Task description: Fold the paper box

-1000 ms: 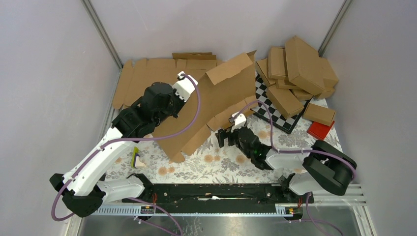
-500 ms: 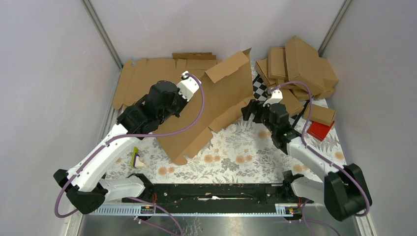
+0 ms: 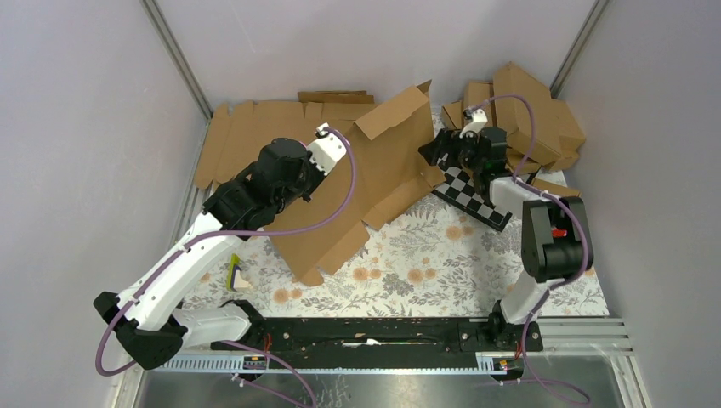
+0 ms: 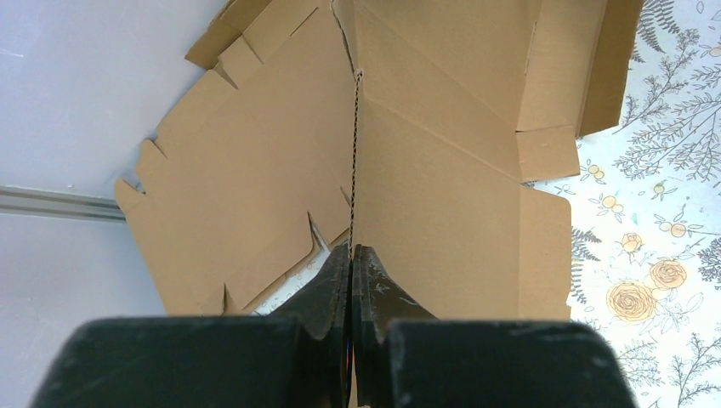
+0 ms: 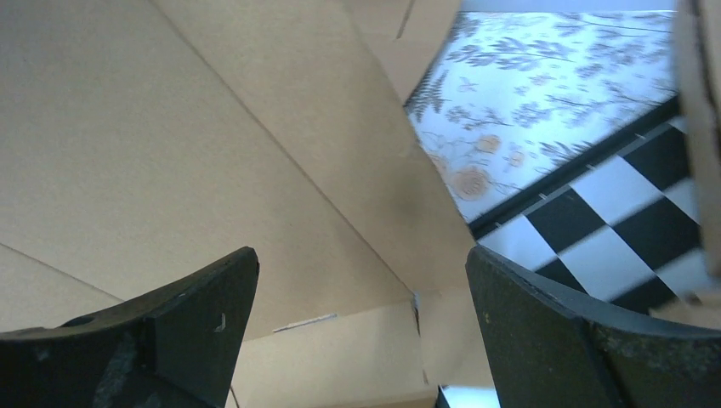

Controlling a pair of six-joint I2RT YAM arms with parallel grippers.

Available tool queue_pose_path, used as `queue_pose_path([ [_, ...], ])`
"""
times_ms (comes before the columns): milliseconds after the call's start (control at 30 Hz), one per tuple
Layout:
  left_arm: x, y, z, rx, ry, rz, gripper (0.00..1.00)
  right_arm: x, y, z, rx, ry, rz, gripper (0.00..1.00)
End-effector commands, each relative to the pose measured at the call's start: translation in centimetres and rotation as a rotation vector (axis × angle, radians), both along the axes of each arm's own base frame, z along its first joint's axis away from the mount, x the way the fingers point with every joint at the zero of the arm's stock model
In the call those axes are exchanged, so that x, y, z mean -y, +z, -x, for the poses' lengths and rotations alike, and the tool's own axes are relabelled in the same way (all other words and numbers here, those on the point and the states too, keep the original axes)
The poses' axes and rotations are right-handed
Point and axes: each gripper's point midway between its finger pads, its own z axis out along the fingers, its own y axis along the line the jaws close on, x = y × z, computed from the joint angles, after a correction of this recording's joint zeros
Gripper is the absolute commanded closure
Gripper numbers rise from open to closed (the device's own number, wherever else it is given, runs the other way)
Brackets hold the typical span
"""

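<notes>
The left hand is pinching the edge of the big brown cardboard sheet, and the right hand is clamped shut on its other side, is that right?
Not quite. The left hand does pinch the edge of the big brown cardboard sheet, but the right hand is not clamped shut on it. The right wrist view shows its fingers spread wide open near the sheet's other side, gripping nothing.
</notes>
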Motion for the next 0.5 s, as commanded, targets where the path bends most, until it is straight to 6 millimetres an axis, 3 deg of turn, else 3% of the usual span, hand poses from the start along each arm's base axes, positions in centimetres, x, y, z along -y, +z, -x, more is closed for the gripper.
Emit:
queue_pose_path([
  [0,0.6,3.0,-0.2,0.083,-0.021,0.089,1.00,-3.2,2.1,-0.8,0.128,0.262,-0.016,0.00],
  [167,0.8,2.4,-0.3,0.069,-0.021,0.083,1.00,-4.0,2.6,-1.9,0.162,0.353,-0.015,0.00],
  [467,1.0,1.7,-0.6,0.047,-0.020,0.059,1.00,-1.1,2.4,-4.6,0.195,0.289,0.043,0.00],
])
